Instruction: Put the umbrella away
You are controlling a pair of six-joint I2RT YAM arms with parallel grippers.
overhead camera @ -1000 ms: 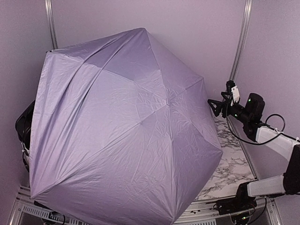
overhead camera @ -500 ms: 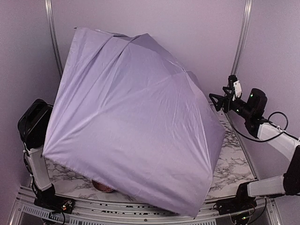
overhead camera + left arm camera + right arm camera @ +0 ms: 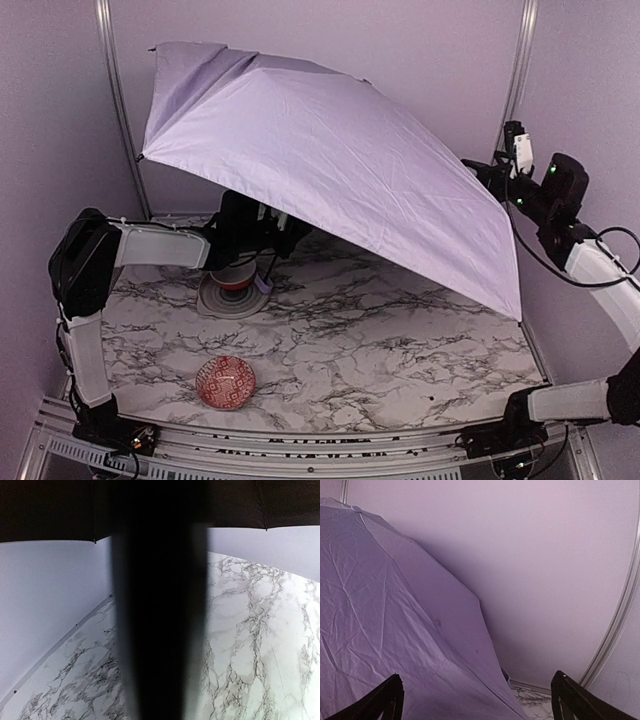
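umbrella (image 3: 340, 180) tilted up; bowl (image 3: 225, 382) uncovered; left fingers hidden beneath it

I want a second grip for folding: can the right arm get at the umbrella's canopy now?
Probably yes. The right gripper, open, hangs beside the right edge of the umbrella with nothing between them; its wrist camera shows the fabric just ahead of its fingers.

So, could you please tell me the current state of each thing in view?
umbrella: open, canopy tilted, held aloft.
left gripper: jaws shut, apparently on the umbrella's shaft under the canopy.
right gripper: jaws wide open, holding nothing.
red bowl: upright, looks empty.
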